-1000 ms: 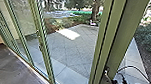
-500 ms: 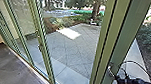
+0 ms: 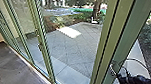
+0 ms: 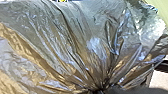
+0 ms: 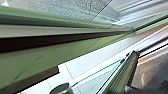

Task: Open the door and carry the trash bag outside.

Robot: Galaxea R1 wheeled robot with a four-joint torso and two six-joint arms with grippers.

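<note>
Close before the left wrist camera, a trash bag (image 4: 72,47), gathered into tight folds; for the left gripper, impossible to tell how far open or whether holding. In the head view, green-framed glass (image 3: 46,56) at left, paving (image 3: 71,51) mid-frame; right of centre, a door (image 3: 128,40), long axis from upper right to lower left. At lower right, a metal handle (image 3: 112,68), with the nearer right gripper (image 3: 119,77) just to its right; contact and opening, impossible to tell.

Green door (image 3: 128,40), right pincer (image 3: 119,79) beside it, paved patio (image 3: 77,55) (one bright patch (image 3: 69,32)), tree trunk (image 3: 96,9)
</note>
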